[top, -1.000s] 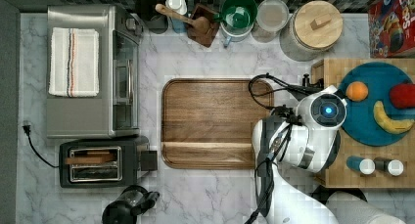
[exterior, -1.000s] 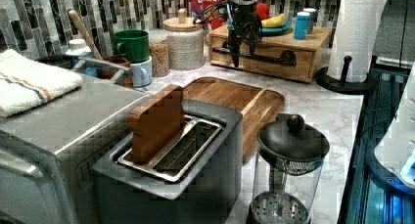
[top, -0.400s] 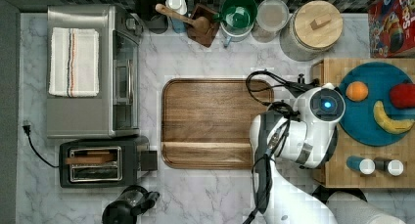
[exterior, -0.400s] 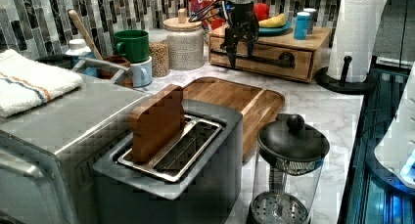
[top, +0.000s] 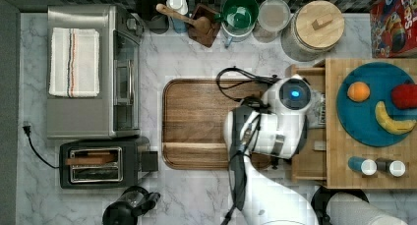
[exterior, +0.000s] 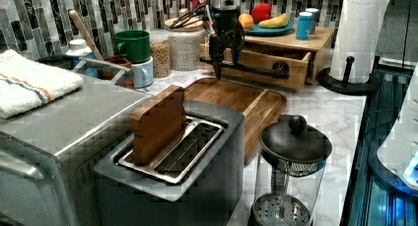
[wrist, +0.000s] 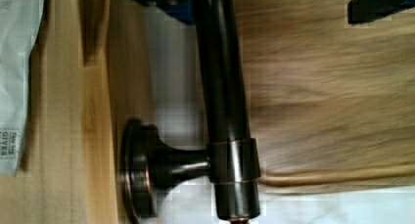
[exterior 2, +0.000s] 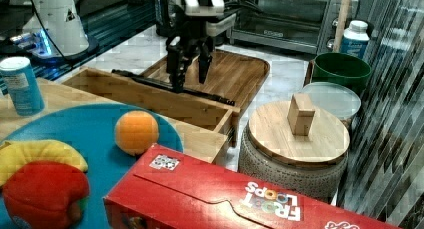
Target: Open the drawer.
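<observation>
- Gripper [exterior 2: 189, 74]: we saw its fingers spread apart, straddling the black bar handle [exterior 2: 150, 80] below.
- Behind the handle lay the drawer [exterior 2: 165, 101], partly out of its wooden box [exterior: 291, 43]; the handle's long axis ran crosswise between the fingers.

The drawer [exterior 2: 150, 101] is pale butcher-block wood with a black bar handle [wrist: 226, 106]. The counter [top: 196, 53] is white marble veined grey. The tray [top: 196, 122] is dark brown wood. A teal plate [top: 366, 117] carries an orange [top: 358, 92], a yellow banana [top: 391, 121] and a red apple [top: 404, 96]. The folded towel [top: 74, 62] is white with thin orange and blue stripes. The mug [top: 240, 11] is green, the cereal box [exterior 2: 225, 199] red.
</observation>
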